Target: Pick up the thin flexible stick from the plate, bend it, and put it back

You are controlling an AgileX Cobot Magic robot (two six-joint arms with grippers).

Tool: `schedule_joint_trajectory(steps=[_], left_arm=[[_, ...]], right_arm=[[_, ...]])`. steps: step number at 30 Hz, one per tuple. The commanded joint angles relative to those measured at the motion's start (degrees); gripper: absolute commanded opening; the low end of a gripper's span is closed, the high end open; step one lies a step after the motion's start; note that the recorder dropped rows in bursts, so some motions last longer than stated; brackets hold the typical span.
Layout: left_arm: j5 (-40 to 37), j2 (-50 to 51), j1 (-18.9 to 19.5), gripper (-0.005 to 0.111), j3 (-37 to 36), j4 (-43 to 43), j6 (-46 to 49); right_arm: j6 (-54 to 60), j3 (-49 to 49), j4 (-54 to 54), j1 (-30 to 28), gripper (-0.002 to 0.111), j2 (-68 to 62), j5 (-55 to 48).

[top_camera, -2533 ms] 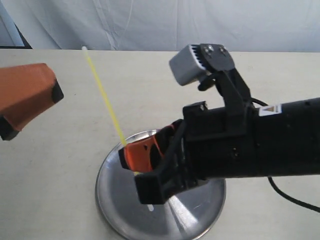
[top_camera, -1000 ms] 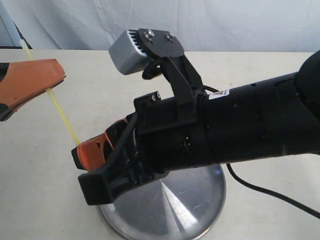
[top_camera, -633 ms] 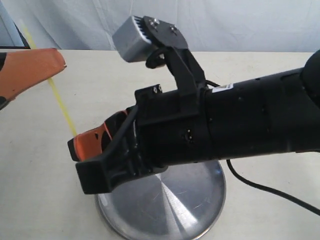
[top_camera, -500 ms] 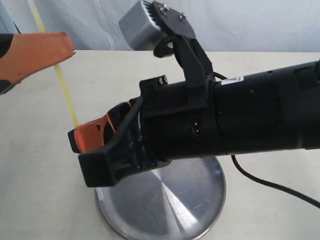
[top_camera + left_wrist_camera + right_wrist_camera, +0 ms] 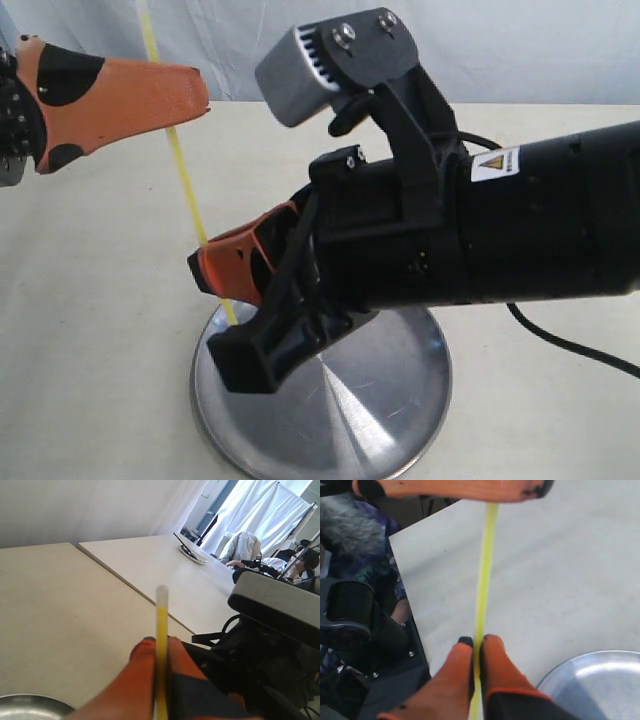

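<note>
Yellow-green thin flexible stick (image 5: 185, 180) held in air over the plate (image 5: 400, 430) rim, left fingers (image 5: 130, 90) and right fingers (image 5: 240, 262) each pinched on it toward opposite ends; judged light, springy, slippery, so bend gently.

In the exterior view the thin flexible stick (image 5: 184, 180) runs off the top edge, and its lower end vanishes behind the right gripper (image 5: 212, 283) — whose arm covers much of the plate (image 5: 400, 430) (near rim cropped too). The left gripper (image 5: 195, 98) is cut by the left edge; the right wrist view blurs it.
</note>
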State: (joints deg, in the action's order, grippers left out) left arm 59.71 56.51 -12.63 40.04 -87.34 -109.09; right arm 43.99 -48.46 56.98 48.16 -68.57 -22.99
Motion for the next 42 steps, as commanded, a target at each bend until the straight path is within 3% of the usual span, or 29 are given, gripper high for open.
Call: schedule_joint_trajectory(steps=[1,5,7,12,14,19,24,26,29,34,38,42], left_arm=[[0.23,0.19,-0.2,0.0,0.48,1.07,-0.24],[0.23,0.19,-0.2,0.0,0.48,0.4,-0.24],[0.34,0.19,-0.2,0.0,0.48,0.41,-0.24],[0.34,0.19,-0.2,0.0,0.48,0.41,-0.24],[0.33,0.19,-0.2,0.0,0.48,1.08,-0.24],[0.33,0.19,-1.64,0.0,0.48,4.37,-0.24],[-4.46,0.19,-7.77,0.0,0.48,7.18,0.24],[-5.94,0.66,-10.71,0.0,0.48,7.18,0.24],[-7.74,2.35,-14.55,0.0,0.48,7.91,0.24],[-15.29,4.83,-19.05,0.0,0.48,7.88,5.58],[-17.71,5.6,-19.17,0.0,0.48,5.49,8.07],[-18.41,5.6,-19.17,0.0,0.48,-0.2,7.35]], right_arm=[[-0.77,0.15,-2.1,-0.11,-0.001,0.13,-0.75],[-0.77,0.15,-2.1,-0.11,0.002,0.13,0.41],[-0.77,0.15,-2.1,-0.11,0.011,0.13,0.97],[-1.92,0.15,-2.1,-0.11,0.052,0.13,2.94],[-2.67,0.15,-2.1,-0.11,0.056,0.13,3.65],[-2.89,0.15,-2.1,-0.11,0.053,-1.16,4.45],[-3.02,0.15,-0.92,-0.11,0.052,-4.54,3.55],[-3.02,0.15,-0.83,-0.11,0.04,-5.19,3.44],[-3.02,0.15,-1.57,-0.11,0.001,-4.71,2.89],[-3.02,0.15,-5.12,-0.11,-0.001,-1.19,-3.36],[-3.12,0.15,-5.12,-0.11,-0.001,3.26,-5.99],[-3.98,0.15,-7.16,-0.11,-0.001,7.93,-1.99]])
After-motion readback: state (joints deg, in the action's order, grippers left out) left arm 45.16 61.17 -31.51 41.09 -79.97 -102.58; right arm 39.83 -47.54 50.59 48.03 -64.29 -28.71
